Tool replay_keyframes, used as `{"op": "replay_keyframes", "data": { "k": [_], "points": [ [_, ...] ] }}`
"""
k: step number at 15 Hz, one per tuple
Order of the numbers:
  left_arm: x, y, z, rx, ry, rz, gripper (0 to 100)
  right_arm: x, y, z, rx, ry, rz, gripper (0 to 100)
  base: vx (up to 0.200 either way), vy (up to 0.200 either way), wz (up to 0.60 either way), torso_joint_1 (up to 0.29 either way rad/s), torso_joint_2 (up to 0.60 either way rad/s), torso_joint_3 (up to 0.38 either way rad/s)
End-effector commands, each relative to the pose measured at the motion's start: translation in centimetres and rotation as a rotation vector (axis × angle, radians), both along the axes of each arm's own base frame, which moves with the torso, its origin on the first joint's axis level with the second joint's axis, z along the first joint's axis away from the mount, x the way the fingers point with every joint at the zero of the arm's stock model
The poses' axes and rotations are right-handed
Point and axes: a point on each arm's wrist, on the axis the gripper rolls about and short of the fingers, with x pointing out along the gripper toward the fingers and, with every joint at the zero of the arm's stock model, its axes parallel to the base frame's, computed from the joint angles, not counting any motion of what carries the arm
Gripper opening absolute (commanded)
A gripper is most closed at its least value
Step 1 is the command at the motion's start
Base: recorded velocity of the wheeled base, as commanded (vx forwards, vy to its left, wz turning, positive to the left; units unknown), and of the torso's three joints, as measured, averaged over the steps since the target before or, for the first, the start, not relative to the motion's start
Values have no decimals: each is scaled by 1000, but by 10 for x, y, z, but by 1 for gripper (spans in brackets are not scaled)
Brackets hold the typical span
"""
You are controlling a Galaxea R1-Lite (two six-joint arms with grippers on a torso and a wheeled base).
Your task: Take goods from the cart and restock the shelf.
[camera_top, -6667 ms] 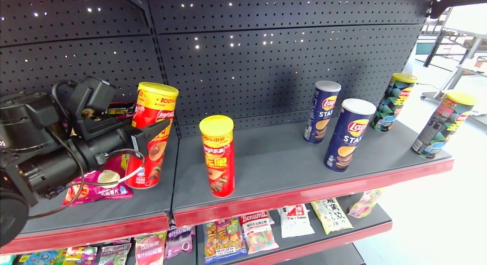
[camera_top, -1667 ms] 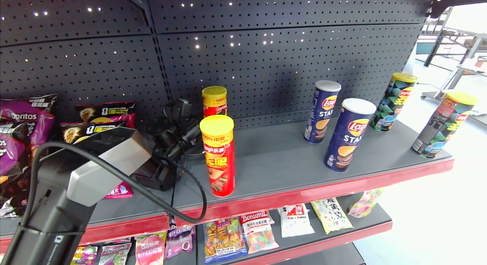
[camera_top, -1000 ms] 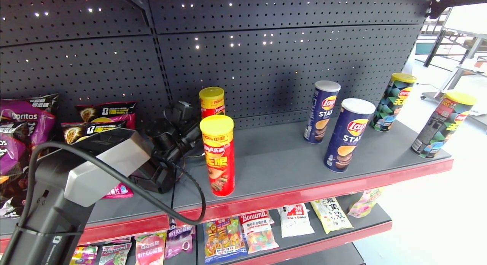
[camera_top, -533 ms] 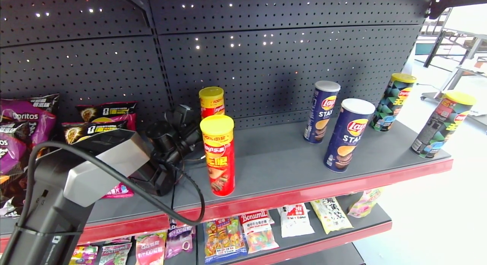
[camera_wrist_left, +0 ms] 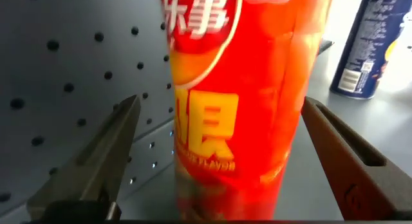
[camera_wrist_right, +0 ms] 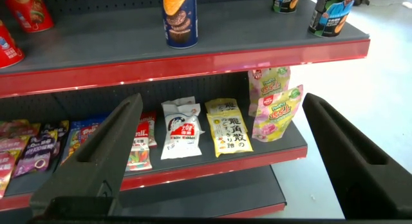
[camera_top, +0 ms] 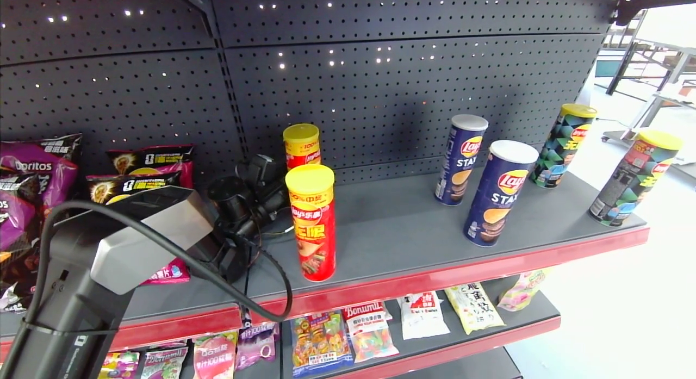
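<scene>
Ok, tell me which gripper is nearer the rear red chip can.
Left. The left gripper stands open with its fingers either side of the rear red chip can, not touching. The right gripper is open, facing the lower shelf, far from it.

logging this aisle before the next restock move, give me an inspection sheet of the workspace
surface: grey shelf deck, red front edge
job's things: front red chip can, rear red chip can, two blue chip cans, two patterned chip cans, all standing
clutter: chip bags at left; snack packets on lower shelf
grippers: left gripper open astride rear red chip can, not touching; right gripper open, facing lower shelf
cables: black cable loops over shelf's front edge
surroundings: pegboard back panel; metal racks beyond at right
</scene>
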Motion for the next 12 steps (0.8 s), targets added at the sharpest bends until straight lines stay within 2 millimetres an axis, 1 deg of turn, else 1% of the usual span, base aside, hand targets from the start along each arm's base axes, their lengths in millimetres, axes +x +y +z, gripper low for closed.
{"op": "replay_keyframes", "data": {
  "k": [1,2,5,7,9,10,12],
  "points": [
    [-5,5,13,-3,-15,6,100,0,0,0,0,0,1,100,0,0,0,0,0,0],
    [-7,7,16,0,-17,8,100,0,0,0,0,0,1,100,0,0,0,0,0,0],
    [-16,24,22,35,-16,47,100,0,0,0,0,0,1,100,0,0,0,0,0,0],
    [-18,26,24,44,-8,51,100,0,0,0,0,0,1,100,0,0,0,0,0,0],
    [-23,28,42,47,-2,53,100,0,0,0,0,0,1,100,0,0,0,0,0,0],
    [-25,28,43,49,6,53,100,0,0,0,0,0,1,100,0,0,0,0,0,0],
    [-36,31,44,66,65,54,100,0,0,0,0,0,1,100,0,0,0,0,0,0]
  ]
}}
